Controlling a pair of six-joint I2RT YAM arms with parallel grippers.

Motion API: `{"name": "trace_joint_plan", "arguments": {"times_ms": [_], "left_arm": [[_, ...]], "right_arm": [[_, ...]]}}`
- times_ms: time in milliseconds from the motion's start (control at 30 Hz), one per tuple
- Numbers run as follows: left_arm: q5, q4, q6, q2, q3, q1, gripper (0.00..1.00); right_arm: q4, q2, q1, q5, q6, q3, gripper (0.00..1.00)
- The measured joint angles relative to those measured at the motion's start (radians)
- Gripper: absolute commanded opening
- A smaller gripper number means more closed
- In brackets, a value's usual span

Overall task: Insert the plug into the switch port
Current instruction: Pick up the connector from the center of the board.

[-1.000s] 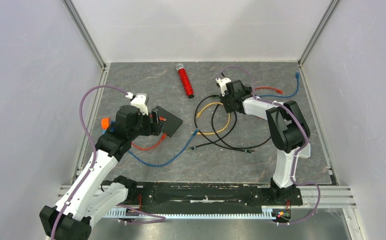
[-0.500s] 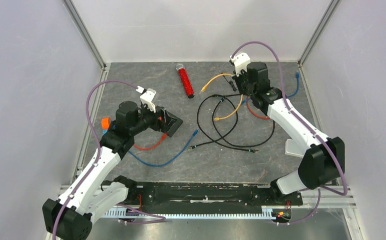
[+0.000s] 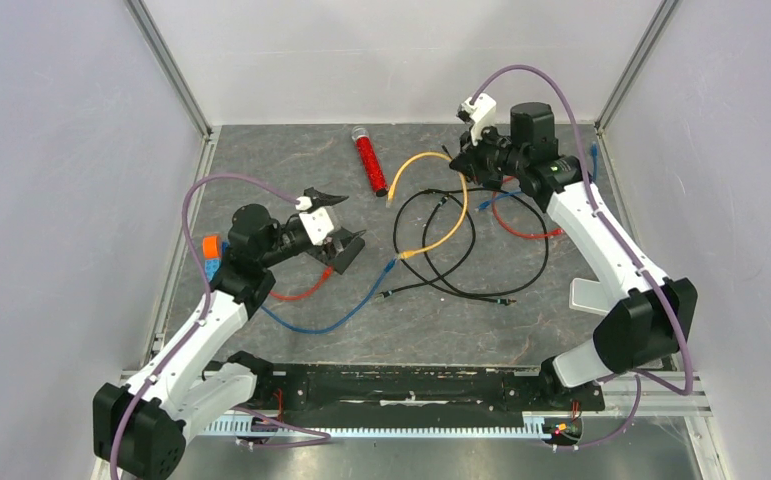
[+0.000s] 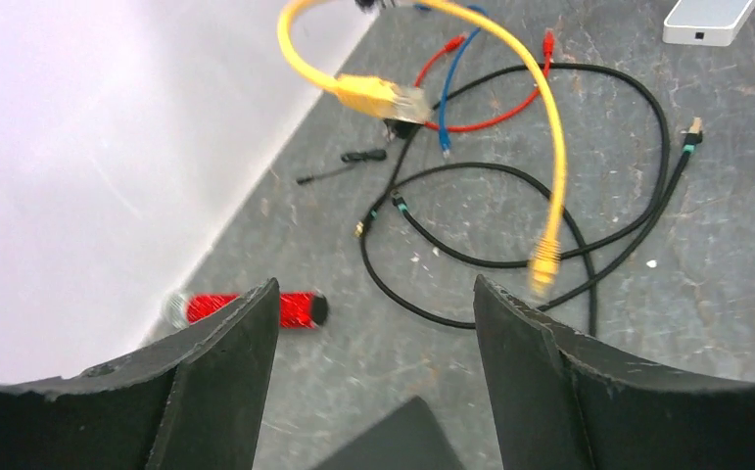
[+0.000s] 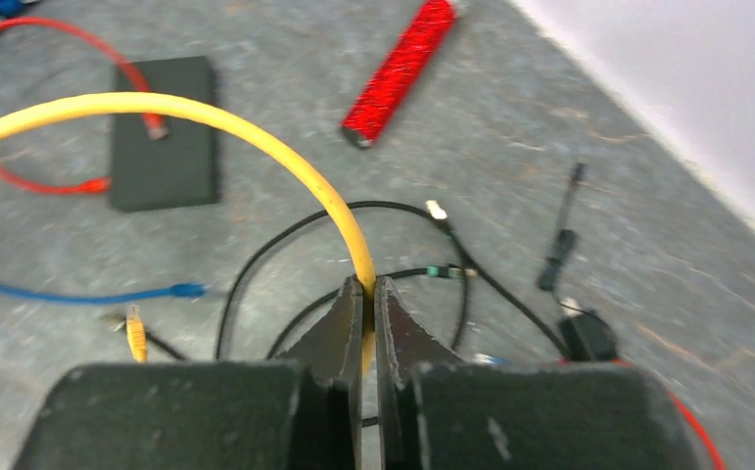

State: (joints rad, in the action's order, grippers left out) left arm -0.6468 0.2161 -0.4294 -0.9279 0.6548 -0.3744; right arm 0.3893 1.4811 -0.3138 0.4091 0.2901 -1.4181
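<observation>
My right gripper (image 5: pixel 366 286) is shut on a yellow cable (image 5: pixel 256 122), pinching it partway along and holding it above the mat at the back (image 3: pixel 458 165). One yellow plug (image 4: pixel 383 96) hangs in the air. The plug at the cable's other end (image 4: pixel 546 259) dangles low near the black cables. The flat black switch box (image 5: pixel 165 132) lies on the mat at the left; its ports are too small to make out. My left gripper (image 4: pixel 373 289) hovers open high over a corner of the box (image 4: pixel 393 441), nothing between its fingers (image 3: pixel 353 216).
A red tube (image 3: pixel 369 165) lies at the back centre. Black cables (image 3: pixel 461 270) loop across the middle, with blue (image 3: pixel 331 320) and red (image 3: pixel 296 293) cables near the box; one red plug rests on it. A white box (image 3: pixel 591 295) sits by the right arm.
My right arm swung back and raised the yellow cable off the mat, staying shut on it. My left gripper tilted up off the black box and stayed open.
</observation>
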Motion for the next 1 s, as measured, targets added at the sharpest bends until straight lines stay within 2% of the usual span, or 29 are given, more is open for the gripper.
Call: {"name": "trace_joint_plan", "arguments": {"times_ms": [200, 400, 567, 700, 1000], "left_arm": [[-0.096, -0.006, -0.170, 0.006, 0.067, -0.004, 0.73], [-0.158, -0.119, -0.341, -0.024, 0.146, -0.045, 0.71], [-0.158, -0.219, -0.443, -0.072, 0.183, -0.114, 0.68], [-0.140, -0.259, -0.498, -0.113, 0.198, -0.162, 0.62], [-0.114, -0.266, -0.514, -0.151, 0.203, -0.191, 0.49]], "right_arm": [[0.055, 0.096, 0.020, 0.316, -0.002, -0.027, 0.00], [0.068, 0.200, 0.017, 0.520, -0.034, -0.036, 0.00], [0.072, 0.257, 0.016, 0.609, -0.063, -0.042, 0.00], [0.075, 0.292, 0.012, 0.638, -0.080, -0.052, 0.00], [0.076, 0.318, 0.008, 0.669, -0.099, -0.061, 0.00]]}}
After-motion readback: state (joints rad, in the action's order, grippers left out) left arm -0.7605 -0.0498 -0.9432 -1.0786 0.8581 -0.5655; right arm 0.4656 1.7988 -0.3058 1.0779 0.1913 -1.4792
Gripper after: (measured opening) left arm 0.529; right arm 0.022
